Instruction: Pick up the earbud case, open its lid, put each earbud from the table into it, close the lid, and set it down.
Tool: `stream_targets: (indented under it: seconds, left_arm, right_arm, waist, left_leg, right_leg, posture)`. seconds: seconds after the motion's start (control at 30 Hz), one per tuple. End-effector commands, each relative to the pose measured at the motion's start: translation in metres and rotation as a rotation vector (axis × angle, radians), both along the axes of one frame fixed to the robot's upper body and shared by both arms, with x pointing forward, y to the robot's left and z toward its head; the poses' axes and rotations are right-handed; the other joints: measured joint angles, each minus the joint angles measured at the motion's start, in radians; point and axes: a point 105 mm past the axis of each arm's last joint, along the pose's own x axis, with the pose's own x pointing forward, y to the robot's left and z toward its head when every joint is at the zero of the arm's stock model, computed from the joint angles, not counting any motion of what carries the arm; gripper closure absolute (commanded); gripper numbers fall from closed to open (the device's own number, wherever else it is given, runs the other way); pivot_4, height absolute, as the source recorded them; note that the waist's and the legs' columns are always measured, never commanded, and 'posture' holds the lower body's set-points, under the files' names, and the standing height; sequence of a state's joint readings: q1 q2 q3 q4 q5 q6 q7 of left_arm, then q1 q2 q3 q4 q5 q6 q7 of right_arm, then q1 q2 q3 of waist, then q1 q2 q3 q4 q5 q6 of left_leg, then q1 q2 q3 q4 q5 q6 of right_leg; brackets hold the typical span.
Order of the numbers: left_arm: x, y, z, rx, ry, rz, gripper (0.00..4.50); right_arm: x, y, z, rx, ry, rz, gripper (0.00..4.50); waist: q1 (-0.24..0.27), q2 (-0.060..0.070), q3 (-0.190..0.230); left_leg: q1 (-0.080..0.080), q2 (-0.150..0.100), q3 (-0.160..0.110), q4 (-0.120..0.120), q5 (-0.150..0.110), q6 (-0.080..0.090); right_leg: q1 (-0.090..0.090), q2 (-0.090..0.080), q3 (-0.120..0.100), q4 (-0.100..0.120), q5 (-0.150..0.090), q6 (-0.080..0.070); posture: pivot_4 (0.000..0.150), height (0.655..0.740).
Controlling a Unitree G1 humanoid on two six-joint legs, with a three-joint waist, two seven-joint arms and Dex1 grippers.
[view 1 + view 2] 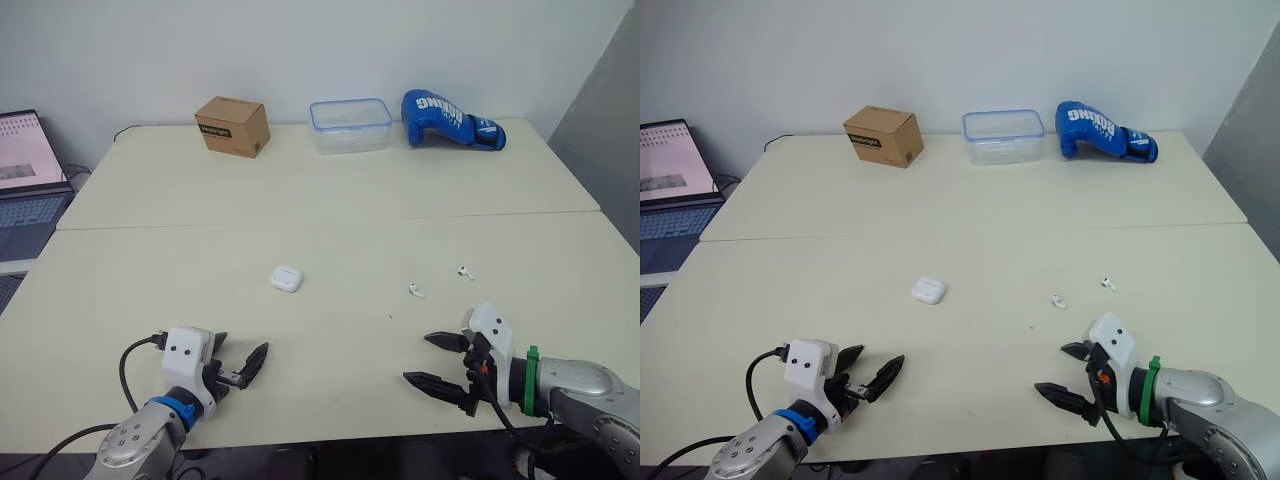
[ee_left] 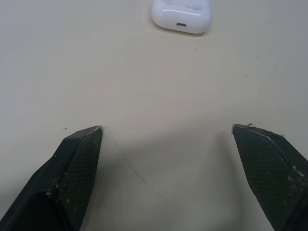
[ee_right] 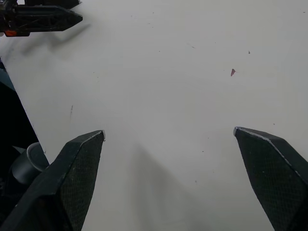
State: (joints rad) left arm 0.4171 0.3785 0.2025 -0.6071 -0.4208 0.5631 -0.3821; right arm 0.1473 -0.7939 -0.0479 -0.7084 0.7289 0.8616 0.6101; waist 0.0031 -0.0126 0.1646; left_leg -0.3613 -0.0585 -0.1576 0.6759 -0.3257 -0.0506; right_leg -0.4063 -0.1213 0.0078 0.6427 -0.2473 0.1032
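A white earbud case [image 1: 286, 278] lies closed on the cream table [image 1: 330, 200], near the middle; it also shows ahead of my left fingers as the earbud case [image 2: 182, 15]. Two white earbuds lie to its right: one earbud [image 1: 415, 291] and a second earbud [image 1: 465, 271] farther right. My left gripper [image 1: 243, 362] is open near the front edge, well short of the case. My right gripper [image 1: 432, 361] is open at the front right, below the earbuds, with nothing between its fingers.
At the back of the table stand a cardboard box [image 1: 232, 126], a clear plastic container [image 1: 350, 125] and a blue boxing glove [image 1: 450, 119]. A laptop [image 1: 28, 175] sits off the table's left side. A seam runs across the table between its two halves.
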Motion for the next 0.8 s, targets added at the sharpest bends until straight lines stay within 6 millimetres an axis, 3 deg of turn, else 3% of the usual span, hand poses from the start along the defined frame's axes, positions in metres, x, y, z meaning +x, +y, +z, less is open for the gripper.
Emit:
stream_targets:
  seconds: [0.03,0.5,0.63,0.8]
  left_arm:
    - [0.001,0.0,0.005,0.01,-0.021,-0.004,0.01]
    - [0.004,-0.009,0.008,0.019,-0.04,-0.027,0.01]
    - [0.004,-0.009,0.005,0.099,-0.034,-0.05,0.01]
    - [0.024,-0.018,0.028,0.122,-0.144,-0.069,0.01]
  right_arm:
    - [-0.002,0.002,0.007,0.011,-0.027,0.023,0.0]
    - [0.001,0.002,0.009,0.011,-0.044,0.028,0.0]
    - [0.002,0.004,0.013,0.006,-0.059,0.054,0.0]
    - [0.014,0.001,0.038,-0.054,-0.155,0.159,0.0]
  waist:
    - [0.0,0.0,0.0]
    - [0.0,0.0,0.0]
    - [0.0,0.0,0.0]
    - [0.0,0.0,0.001]
  left_leg:
    - [0.0,0.0,0.0,0.0,0.0,0.0]
    - [0.0,0.0,0.0,0.0,0.0,0.0]
    - [0.0,0.0,0.0,0.0,0.0,0.0]
    - [0.0,0.0,0.0,0.0,0.0,0.0]
  right_leg:
    - [0.0,0.0,0.0,0.0,0.0,0.0]
    - [0.0,0.0,0.0,0.0,0.0,0.0]
    - [0.0,0.0,0.0,0.0,0.0,0.0]
    - [0.0,0.0,0.0,0.0,0.0,0.0]
  posture:
    - [0.15,0.7307]
    - [0.15,0.7307]
    - [0.15,0.7307]
    - [0.15,0.7307]
